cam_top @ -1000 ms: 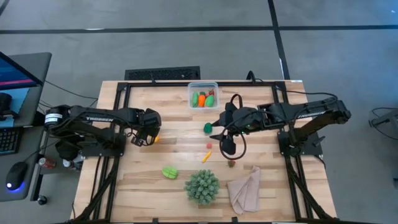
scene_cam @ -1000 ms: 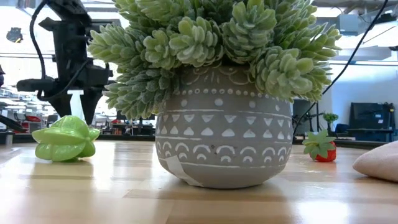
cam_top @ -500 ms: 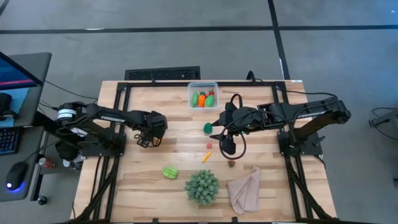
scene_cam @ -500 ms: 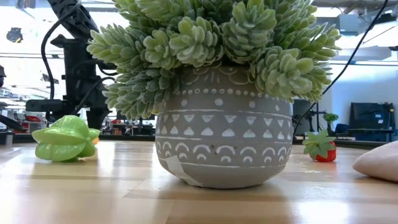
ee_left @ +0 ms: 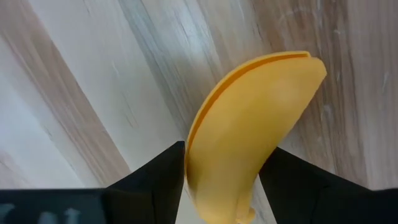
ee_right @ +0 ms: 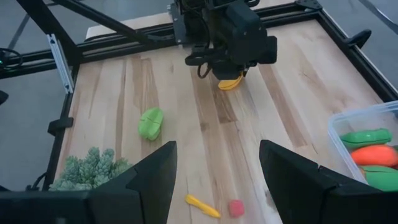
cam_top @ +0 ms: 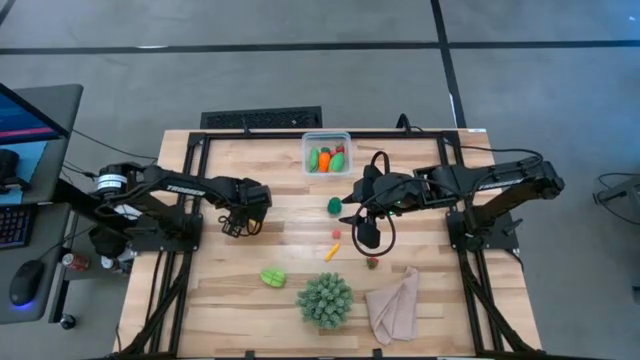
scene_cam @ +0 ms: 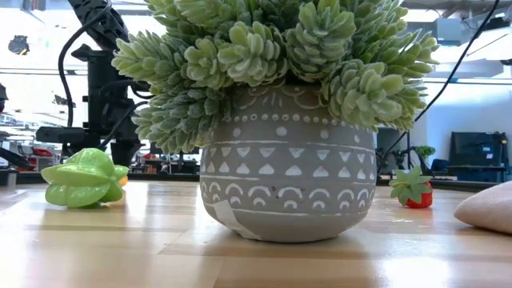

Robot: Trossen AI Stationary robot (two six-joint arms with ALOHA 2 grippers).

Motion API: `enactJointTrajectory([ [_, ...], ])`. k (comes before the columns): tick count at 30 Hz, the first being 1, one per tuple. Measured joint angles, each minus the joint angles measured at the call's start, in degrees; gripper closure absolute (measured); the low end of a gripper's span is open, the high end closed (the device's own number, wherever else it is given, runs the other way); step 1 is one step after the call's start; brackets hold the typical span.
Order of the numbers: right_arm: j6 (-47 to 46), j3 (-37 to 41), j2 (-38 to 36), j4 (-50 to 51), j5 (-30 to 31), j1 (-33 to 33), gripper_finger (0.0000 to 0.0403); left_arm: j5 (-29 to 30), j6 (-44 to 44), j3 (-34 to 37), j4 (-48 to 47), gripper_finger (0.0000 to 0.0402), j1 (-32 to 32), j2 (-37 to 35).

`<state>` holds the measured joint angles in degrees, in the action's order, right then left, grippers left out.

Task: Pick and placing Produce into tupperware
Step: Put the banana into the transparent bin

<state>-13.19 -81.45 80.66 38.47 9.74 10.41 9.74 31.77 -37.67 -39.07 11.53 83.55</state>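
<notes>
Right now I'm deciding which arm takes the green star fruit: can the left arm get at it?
Probably not yet: the left gripper is part open around the banana. The star fruit lies uncovered, apart from the plant.

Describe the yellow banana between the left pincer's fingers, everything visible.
The banana is a small, smooth, curved toy in yellow-orange plastic with a raised seam along its outer edge. It lies on the light wooden table, and the left pincer straddles its lower end, one dark finger on each side. It is not lifted.
</notes>
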Motion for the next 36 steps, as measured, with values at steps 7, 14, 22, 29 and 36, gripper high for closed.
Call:
enactJointTrajectory([
  [7, 0.00, 0.00, 0.00, 0.12, 0.00, 0.00, 0.0182, -0.33, -1.84, -0.07, -0.61, 0.0230, 0.00, 0.02],
  [14, 0.00, 0.00, 0.00, 0.14, 0.00, 0.09, 0.0182, -0.35, -6.09, -0.07, -0.73, 0.0233, 0.00, 0.02],
  [22, 0.00, 0.00, 0.00, 0.14, 0.00, 0.09, 0.0182, -1.12, -13.19, -0.07, -0.86, 0.0233, 0.03, 0.02],
  [29, 0.03, 0.01, 0.00, 0.12, 0.00, 0.09, 0.0182, -2.61, -21.38, -0.07, 0.12, 0.0233, 0.09, 0.02],
  [36, 0.07, 0.02, 0.00, 0.12, 0.00, 0.07, 0.0182, -4.12, -24.42, -0.07, 1.66, 0.0233, 0.09, 0.02],
])
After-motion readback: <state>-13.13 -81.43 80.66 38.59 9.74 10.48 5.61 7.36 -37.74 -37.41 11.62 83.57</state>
